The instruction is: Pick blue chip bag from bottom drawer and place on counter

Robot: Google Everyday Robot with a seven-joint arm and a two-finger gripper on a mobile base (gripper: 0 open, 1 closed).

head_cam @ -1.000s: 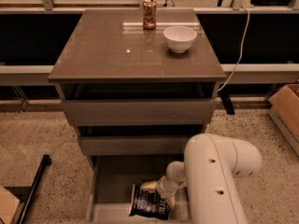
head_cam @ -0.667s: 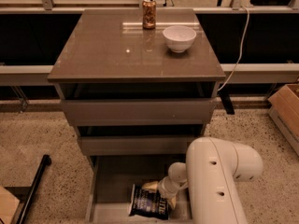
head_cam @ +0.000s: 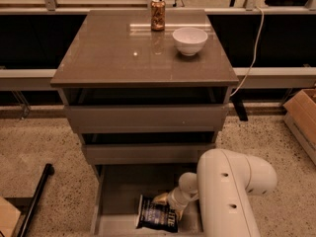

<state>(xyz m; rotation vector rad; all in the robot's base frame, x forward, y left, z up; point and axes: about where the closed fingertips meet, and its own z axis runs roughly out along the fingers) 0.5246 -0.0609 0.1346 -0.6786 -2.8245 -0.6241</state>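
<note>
The blue chip bag (head_cam: 157, 216) lies flat on the grey floor of the open bottom drawer (head_cam: 118, 191), towards its front and middle. My white arm reaches down into the drawer from the right. My gripper (head_cam: 167, 203) is at the bag's upper right edge, touching or just above it, and my wrist hides part of it. The glossy grey-brown counter (head_cam: 118, 53) tops the cabinet above.
On the counter's far side stand a brown can (head_cam: 158, 15) and a white bowl (head_cam: 190, 40). The two upper drawers (head_cam: 143, 117) are pulled out slightly. A cardboard box (head_cam: 302, 117) sits on the floor at the right, and a black pole (head_cam: 34, 201) at the left.
My arm has sunk a little lower into the drawer. The bag has not visibly moved.
</note>
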